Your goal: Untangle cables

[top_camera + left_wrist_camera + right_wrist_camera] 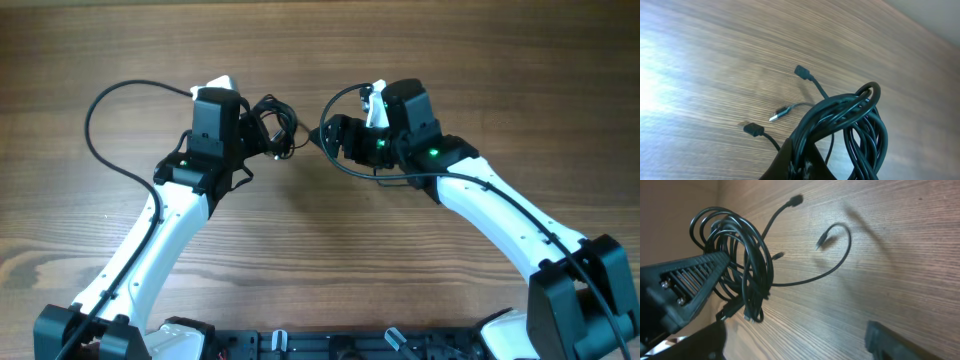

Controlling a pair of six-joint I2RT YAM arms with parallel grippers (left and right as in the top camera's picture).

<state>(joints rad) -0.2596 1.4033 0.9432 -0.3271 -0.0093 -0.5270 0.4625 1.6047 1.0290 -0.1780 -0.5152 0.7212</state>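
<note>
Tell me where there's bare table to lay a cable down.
Bare wood lies between the left arm and right arm near the front, and across the far right corner of the table. Crowded: the gap between left fingers and right fingers, where the cables hang bunched.

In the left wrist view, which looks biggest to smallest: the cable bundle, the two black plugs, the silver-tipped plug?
1. cable bundle
2. upper black plug and lower black plug, which look alike
3. silver-tipped plug, smallest
</note>
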